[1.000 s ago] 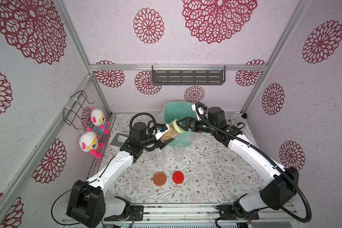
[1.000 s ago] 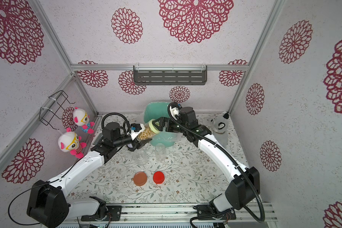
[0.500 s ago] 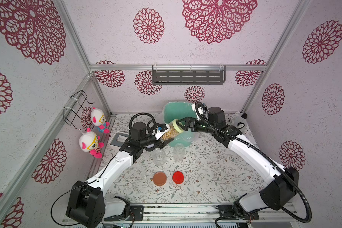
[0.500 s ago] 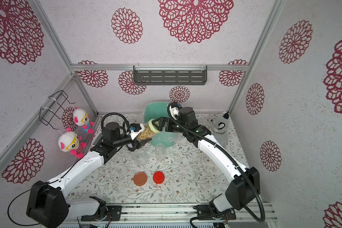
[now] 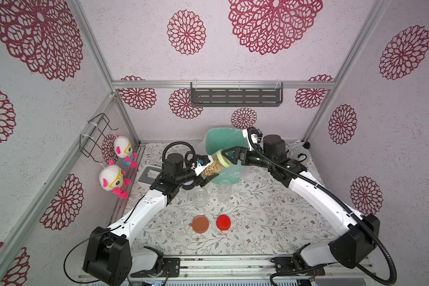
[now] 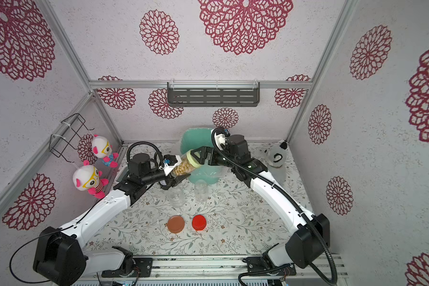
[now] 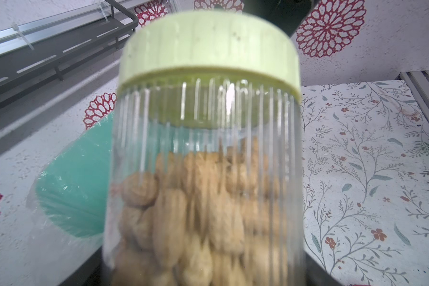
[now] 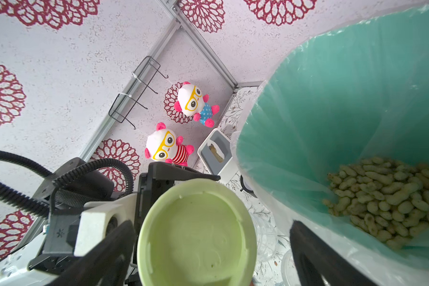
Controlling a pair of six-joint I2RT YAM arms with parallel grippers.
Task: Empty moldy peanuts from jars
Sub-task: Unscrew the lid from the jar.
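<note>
A clear jar (image 5: 214,166) of tan peanuts (image 7: 196,210) hangs tilted above the table, and my left gripper (image 5: 206,170) is shut on its body. Its pale green lid (image 8: 196,235) is on and faces my right gripper (image 5: 225,157). That gripper is open, its fingers (image 8: 312,257) astride the lid with a gap on one side. Two empty jars (image 5: 200,196) (image 5: 224,190) stand upright below. A brown-orange lid (image 5: 200,223) and a red lid (image 5: 223,222) lie flat nearer the front. The teal bin (image 8: 332,111) behind holds a heap of peanuts (image 8: 386,203).
Two plush dolls (image 5: 114,180) hang on the left wall by a wire rack (image 5: 94,138). A white box (image 5: 150,174) sits at the back left of the table. A panda plush (image 6: 275,156) sits at the back right. A dark shelf (image 5: 236,97) is on the rear wall.
</note>
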